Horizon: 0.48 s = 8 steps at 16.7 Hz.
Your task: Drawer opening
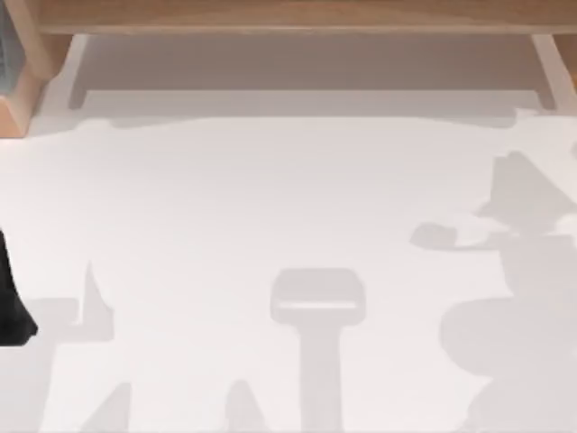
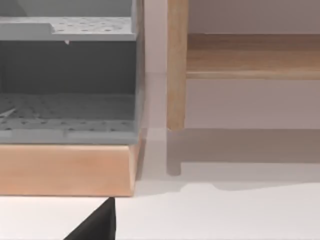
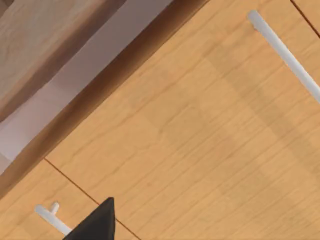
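Observation:
The right wrist view looks close onto a light wooden drawer front (image 3: 200,115) with a white bar handle (image 3: 285,50). A thin seam separates it from a neighbouring wooden front that carries its own white bar handle (image 3: 50,217). A black part of my right gripper (image 3: 95,222) sits just in front of this seam, close to the second handle and not touching it. My left gripper (image 2: 95,225) shows as a black tip low over the white table, and my left arm (image 1: 11,302) is parked at the table's left edge.
A wooden shelf (image 1: 288,13) spans the far edge of the white table (image 1: 270,198). At the far left stands a grey perforated rack (image 2: 65,100) on a wooden base (image 2: 65,170), beside a wooden post (image 2: 176,65).

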Motion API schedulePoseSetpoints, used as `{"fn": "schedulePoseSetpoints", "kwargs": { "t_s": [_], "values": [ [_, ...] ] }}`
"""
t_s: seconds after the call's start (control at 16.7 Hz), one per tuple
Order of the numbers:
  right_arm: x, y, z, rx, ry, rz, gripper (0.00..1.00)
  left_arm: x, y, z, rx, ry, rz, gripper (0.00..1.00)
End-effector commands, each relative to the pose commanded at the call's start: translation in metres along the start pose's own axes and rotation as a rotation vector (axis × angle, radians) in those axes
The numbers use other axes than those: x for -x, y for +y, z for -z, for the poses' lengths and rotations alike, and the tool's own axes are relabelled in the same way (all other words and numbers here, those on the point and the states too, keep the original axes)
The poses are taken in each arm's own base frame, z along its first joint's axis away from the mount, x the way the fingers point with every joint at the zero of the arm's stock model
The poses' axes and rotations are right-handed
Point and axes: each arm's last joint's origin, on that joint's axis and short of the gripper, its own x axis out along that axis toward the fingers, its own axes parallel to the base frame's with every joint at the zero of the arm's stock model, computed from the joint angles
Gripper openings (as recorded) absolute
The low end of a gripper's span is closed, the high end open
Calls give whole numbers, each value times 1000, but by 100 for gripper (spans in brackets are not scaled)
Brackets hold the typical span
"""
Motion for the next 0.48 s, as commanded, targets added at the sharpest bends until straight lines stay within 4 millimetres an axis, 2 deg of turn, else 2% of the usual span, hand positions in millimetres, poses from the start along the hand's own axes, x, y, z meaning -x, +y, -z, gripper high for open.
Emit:
{"fn": "schedulePoseSetpoints", "kwargs": {
  "t_s": [0.24,0.48],
  "values": [
    [-29,6,45,320,12,5,100,0,0,0,0,0,0,100],
    [-47,18,88,584,25,4,100,0,0,0,0,0,0,100]
  ]
}}
